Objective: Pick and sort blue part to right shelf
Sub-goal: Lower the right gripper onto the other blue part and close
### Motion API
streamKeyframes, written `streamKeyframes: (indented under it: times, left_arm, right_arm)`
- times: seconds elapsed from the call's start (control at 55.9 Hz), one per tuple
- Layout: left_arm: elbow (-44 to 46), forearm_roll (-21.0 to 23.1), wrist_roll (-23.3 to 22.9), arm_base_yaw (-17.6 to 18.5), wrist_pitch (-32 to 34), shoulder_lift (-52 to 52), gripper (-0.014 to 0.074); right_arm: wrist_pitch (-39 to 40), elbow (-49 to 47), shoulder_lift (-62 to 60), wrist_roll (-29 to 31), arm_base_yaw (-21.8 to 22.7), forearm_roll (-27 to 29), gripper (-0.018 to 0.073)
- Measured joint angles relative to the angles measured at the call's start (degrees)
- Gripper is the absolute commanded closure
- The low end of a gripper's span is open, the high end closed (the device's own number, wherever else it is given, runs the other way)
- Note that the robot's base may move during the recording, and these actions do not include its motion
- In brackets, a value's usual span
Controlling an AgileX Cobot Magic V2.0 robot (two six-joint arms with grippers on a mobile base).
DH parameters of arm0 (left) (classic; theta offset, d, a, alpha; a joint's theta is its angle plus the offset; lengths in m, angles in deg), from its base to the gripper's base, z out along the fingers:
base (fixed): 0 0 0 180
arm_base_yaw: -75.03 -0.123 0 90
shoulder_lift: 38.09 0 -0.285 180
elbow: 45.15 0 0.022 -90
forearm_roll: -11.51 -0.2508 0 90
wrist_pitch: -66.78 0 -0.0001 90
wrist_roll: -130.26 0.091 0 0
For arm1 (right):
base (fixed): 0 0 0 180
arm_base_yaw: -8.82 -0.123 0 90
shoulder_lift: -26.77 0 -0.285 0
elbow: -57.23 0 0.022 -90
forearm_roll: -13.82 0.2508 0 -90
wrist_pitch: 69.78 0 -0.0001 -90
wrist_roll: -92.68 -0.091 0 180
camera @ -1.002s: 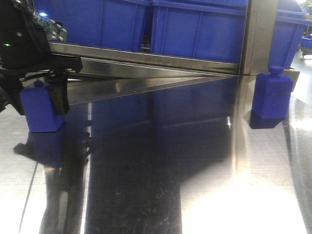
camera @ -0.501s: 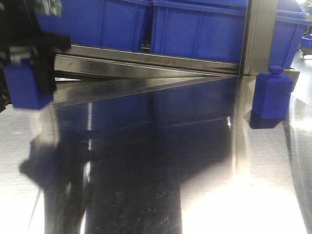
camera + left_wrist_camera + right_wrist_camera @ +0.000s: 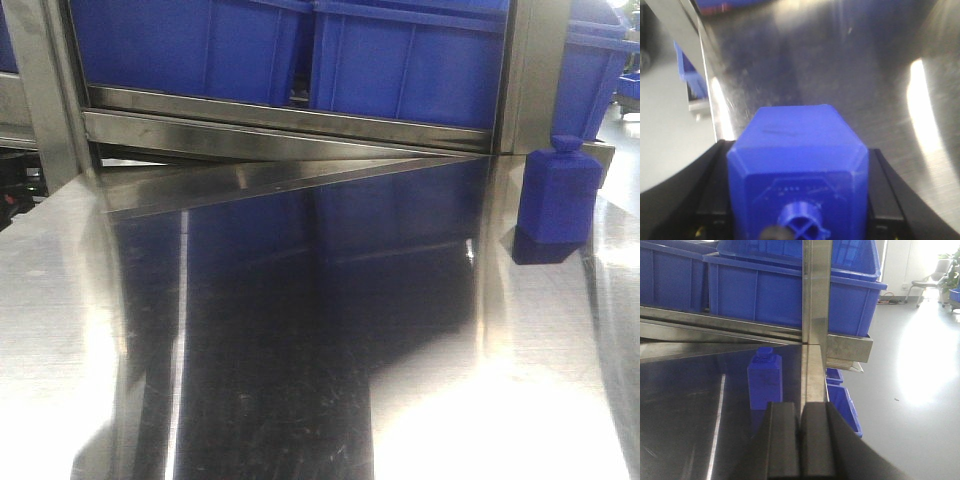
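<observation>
Pinching your blue part, left pincer; right pincer pressed together, second blue part just ahead.

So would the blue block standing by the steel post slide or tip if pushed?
Probably slide: the blue block sits on a flat base on the polished steel table. A push near its cap might tip it, since it stands taller than wide. It looks rigid, so it likely won't flex.

A matte blue part, glossy blue bins, silvery table.
</observation>
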Motion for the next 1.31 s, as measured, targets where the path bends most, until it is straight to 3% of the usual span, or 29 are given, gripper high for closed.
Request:
streamKeyframes:
  times: [0.465, 0.716, 1.074, 1.307]
  left_arm:
    - [-25.9, 3.7, 0.0, 0.0, 15.2, -26.0, 0.0342]
    - [-31.7, 4.0, 0.0, 0.0, 18.6, -32.5, 0.0342]
    - [-32.1, 4.2, 0.0, 0.0, 21.3, -32.8, 0.0339]
    - [-32.1, 4.2, 0.0, 0.0, 21.7, -32.8, 0.0244]
  right_arm:
    - [-1.5, -2.3, 0.0, 0.0, 0.0, 1.1, 0.0520]
    - [-15.7, -15.8, 2.8, 0.0, 0.0, 1.4, 0.0520]
    - [-35.5, -43.5, 28.2, 1.2, 0.0, 2.1, 0.0513]
    - [-49.6, -61.5, 46.9, 10.8, -0.3, 8.2, 0.0281]
